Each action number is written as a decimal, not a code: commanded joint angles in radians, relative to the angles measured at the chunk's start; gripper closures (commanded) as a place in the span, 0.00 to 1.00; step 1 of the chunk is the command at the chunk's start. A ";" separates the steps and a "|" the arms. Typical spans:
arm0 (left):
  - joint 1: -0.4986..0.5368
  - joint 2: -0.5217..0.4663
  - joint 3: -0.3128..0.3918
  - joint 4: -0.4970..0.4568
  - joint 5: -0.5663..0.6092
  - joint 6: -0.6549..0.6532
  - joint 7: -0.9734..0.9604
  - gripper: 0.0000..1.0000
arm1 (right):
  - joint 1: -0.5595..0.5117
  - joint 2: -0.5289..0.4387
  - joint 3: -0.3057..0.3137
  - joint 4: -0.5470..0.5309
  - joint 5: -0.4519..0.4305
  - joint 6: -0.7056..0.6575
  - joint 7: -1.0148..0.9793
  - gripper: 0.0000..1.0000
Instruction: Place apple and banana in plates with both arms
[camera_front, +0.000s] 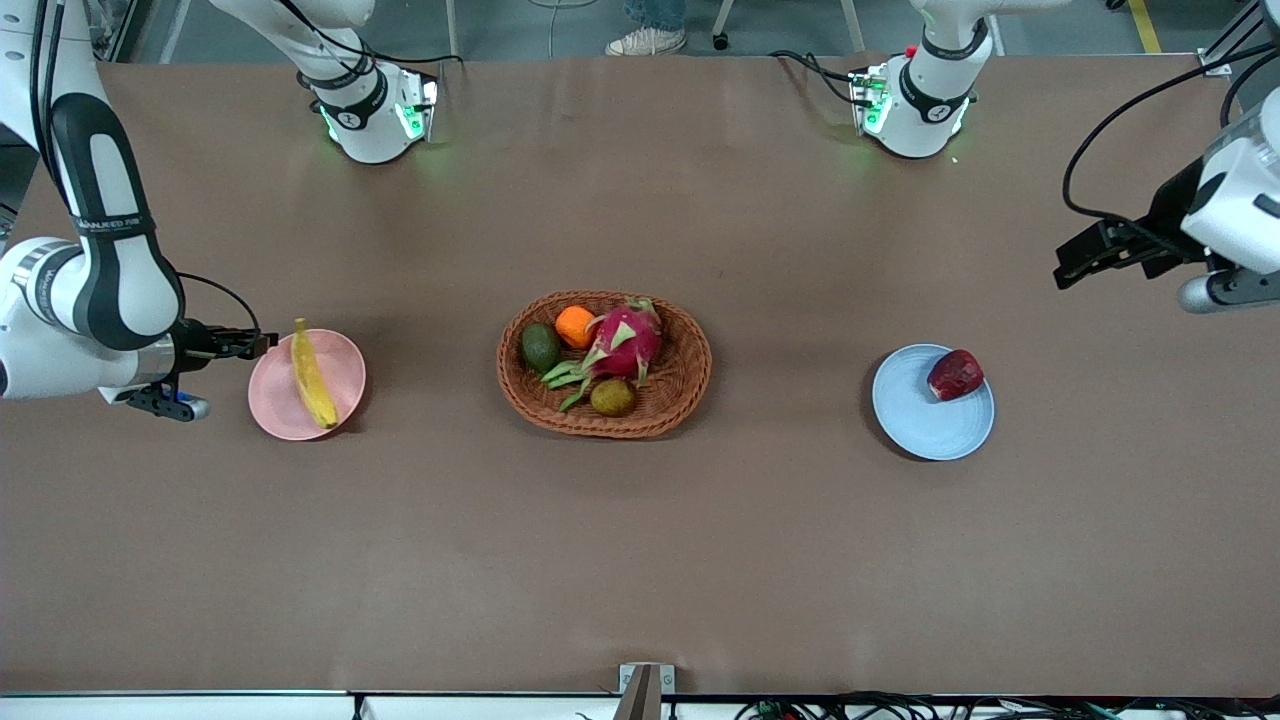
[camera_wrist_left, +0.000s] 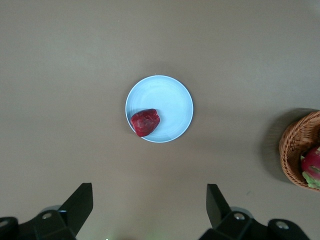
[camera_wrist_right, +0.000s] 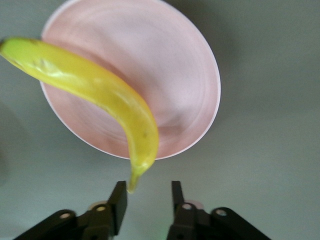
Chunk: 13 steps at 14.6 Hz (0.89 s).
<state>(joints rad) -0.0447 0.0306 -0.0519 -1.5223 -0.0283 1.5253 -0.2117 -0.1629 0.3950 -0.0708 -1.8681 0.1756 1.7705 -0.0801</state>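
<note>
The yellow banana (camera_front: 312, 375) lies on the pale pink plate (camera_front: 348, 362) toward the right arm's end of the table. My right gripper (camera_front: 262, 343) is low beside that plate, open and empty. In the right wrist view the banana (camera_wrist_right: 100, 90) crosses the pink plate (camera_wrist_right: 170, 75), and its tip comes close to one finger of the gripper (camera_wrist_right: 149, 192). The dark red apple (camera_front: 955, 374) sits on the light blue plate (camera_front: 925, 420). My left gripper (camera_front: 1065, 270) is raised over bare table toward the left arm's end, open and empty. The left wrist view shows the apple (camera_wrist_left: 145, 122), the blue plate (camera_wrist_left: 167, 97) and the open gripper (camera_wrist_left: 149, 197).
An oval wicker basket (camera_front: 685, 390) stands mid-table between the plates. It holds a pink dragon fruit (camera_front: 628, 340), an orange (camera_front: 574, 326), an avocado (camera_front: 540, 347) and a small brown fruit (camera_front: 612, 397). Its rim shows in the left wrist view (camera_wrist_left: 295, 150).
</note>
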 joint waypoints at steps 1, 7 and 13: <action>-0.026 -0.046 0.018 -0.045 -0.016 0.001 0.011 0.00 | -0.004 -0.065 0.022 0.102 -0.011 -0.113 0.009 0.00; -0.032 -0.061 0.009 -0.050 -0.018 -0.019 0.012 0.00 | 0.089 -0.097 0.020 0.475 -0.073 -0.319 0.097 0.00; -0.024 -0.080 -0.003 -0.065 -0.018 -0.019 0.012 0.00 | 0.109 -0.122 0.020 0.649 -0.131 -0.321 0.079 0.00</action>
<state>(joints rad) -0.0713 -0.0061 -0.0564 -1.5513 -0.0318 1.5119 -0.2110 -0.0529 0.2712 -0.0510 -1.2458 0.0645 1.4635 -0.0010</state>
